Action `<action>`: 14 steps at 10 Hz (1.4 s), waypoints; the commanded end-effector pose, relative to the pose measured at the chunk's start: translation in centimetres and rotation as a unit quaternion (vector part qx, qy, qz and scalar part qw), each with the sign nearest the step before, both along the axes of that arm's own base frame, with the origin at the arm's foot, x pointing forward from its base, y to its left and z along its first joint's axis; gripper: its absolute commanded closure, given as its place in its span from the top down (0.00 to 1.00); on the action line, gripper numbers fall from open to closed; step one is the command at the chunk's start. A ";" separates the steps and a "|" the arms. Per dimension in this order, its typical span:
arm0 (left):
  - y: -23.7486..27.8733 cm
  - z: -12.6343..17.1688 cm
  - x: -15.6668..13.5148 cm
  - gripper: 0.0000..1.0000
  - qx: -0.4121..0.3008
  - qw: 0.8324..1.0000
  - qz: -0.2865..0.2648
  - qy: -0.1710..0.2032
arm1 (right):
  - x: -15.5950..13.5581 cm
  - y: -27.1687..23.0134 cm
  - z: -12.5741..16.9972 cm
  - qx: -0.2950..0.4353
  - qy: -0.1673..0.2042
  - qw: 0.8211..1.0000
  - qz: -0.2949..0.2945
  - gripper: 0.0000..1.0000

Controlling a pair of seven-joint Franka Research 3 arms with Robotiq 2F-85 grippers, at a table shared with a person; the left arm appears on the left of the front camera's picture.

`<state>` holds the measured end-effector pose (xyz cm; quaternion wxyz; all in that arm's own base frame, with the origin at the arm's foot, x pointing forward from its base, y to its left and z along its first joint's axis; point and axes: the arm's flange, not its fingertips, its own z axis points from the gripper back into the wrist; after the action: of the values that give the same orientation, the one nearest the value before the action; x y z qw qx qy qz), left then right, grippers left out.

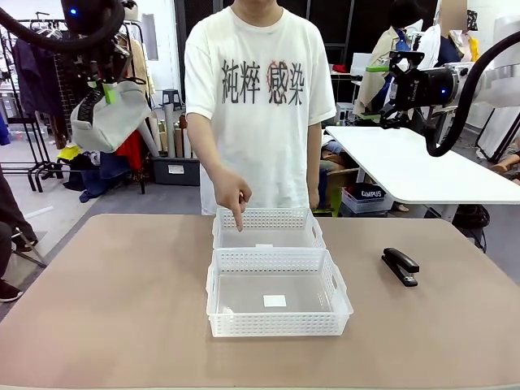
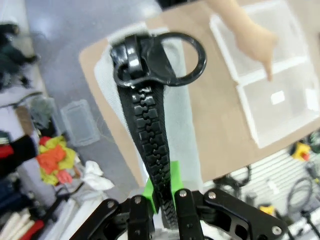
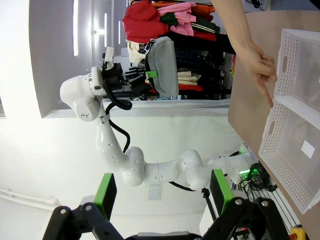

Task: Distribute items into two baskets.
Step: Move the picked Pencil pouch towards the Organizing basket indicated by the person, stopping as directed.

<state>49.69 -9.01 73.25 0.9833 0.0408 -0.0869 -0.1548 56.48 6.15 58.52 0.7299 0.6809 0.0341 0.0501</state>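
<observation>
Grey fabric pencil pouch (image 1: pixel 110 122) is hanging high, off the table's left edge, waiting for its basket
The matte tan table (image 1: pixel 106 309) is carrying the larger basket (image 1: pixel 276 325), translucent white with lattice walls, set against the smaller basket (image 1: pixel 272 218) behind it. The person's hand (image 1: pixel 233 199) is pointing down into the smaller one, so the left gripper (image 1: pixel 106 88), clamping the soft, sagging pouch by its chunky black zipper (image 2: pixel 150 135), is probably needing to swing across and lower before releasing. The hard black stapler (image 1: pixel 400 266) is lying right of the baskets, while the right gripper (image 1: pixel 375 92) is hovering high, fingers spread, holding nothing
</observation>
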 end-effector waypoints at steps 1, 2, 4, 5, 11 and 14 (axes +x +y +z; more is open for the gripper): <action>-2.7 0.6 -1.6 0.00 0.047 0.994 -0.097 -0.010 | -0.1 0.0 0.2 0.001 -0.002 1.000 0.001 1.00; -4.1 0.7 -2.5 0.00 0.039 0.990 -0.138 -0.014 | -0.1 0.0 0.2 0.001 -0.002 1.000 0.001 1.00; -6.5 0.9 -4.9 0.00 0.045 0.974 -0.220 -0.026 | -0.1 0.0 0.2 0.001 -0.002 1.000 0.001 1.00; -8.1 0.5 -6.3 0.00 0.056 0.959 -0.275 -0.035 | -0.1 0.0 0.2 0.001 -0.002 1.000 0.001 1.00; -14.1 -2.8 -9.7 0.00 0.080 0.909 -0.407 -0.050 | -0.1 0.0 0.2 0.001 -0.002 1.000 0.001 1.00; -14.6 -2.9 -9.7 0.00 0.082 0.925 -0.368 -0.054 | -0.1 0.0 0.2 0.001 -0.002 1.000 0.001 1.00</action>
<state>40.50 -24.52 70.30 0.8317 0.0872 -0.1216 -0.5346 56.48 6.16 58.50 0.7299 0.6809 0.0343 0.0500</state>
